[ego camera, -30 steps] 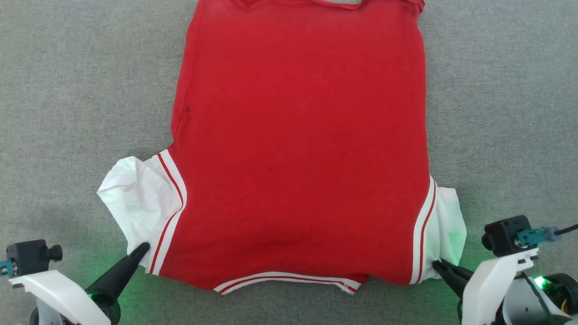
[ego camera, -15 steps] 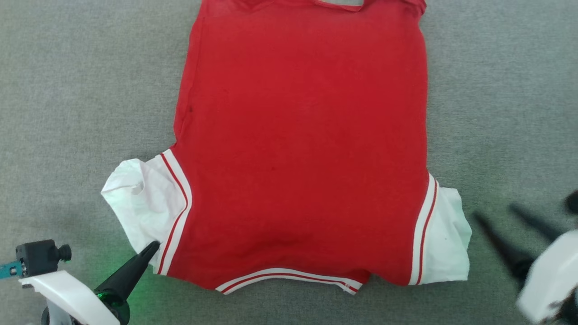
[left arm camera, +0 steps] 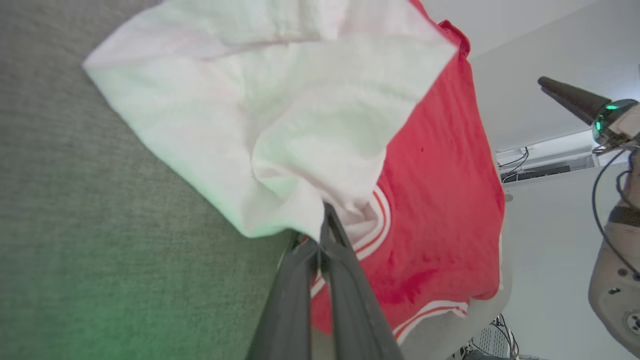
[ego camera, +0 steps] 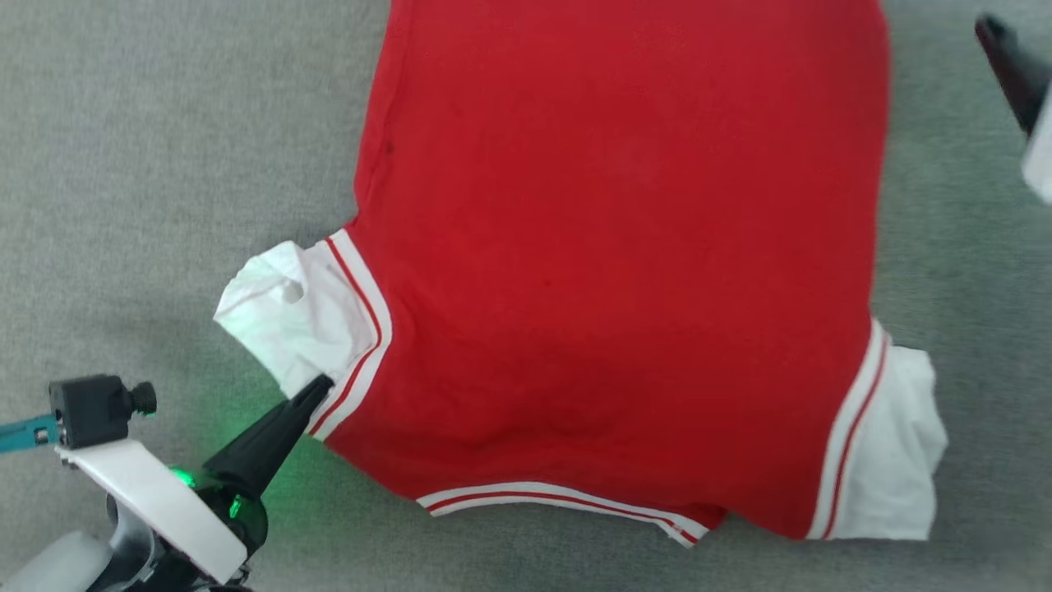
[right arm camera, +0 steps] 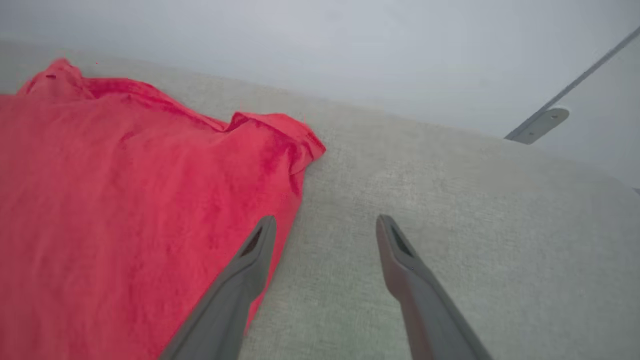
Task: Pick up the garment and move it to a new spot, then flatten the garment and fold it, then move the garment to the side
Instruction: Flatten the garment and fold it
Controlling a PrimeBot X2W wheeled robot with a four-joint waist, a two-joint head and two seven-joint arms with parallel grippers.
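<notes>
1. Grey cloth table (ego camera: 148, 123); red shirt (ego camera: 625, 247) flat on it, plain side up.
2. Left gripper (ego camera: 319, 386): jaws clamped on shirt's white sleeve (ego camera: 283, 316) near striped seam, likely tensioning out wrinkles.
3. Right gripper (right arm camera: 325, 222): jaws wide open, empty, beside shirt's far edge, likely lining up a corner.

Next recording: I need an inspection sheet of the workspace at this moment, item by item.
Surface: grey woven cloth, flat.
Job's things: garment lies spread out, plain red side up, striped neck trim toward the robot, white sleeves out to either side.
Clutter: nothing seen.
Hands: left hand shut on the edge of one white sleeve; right hand open, holding nothing, above the cloth beside the garment's red edge.
Cables: dark cable along the right arm; wires by the wall.
Surroundings: pale wall, metal bracket.
</notes>
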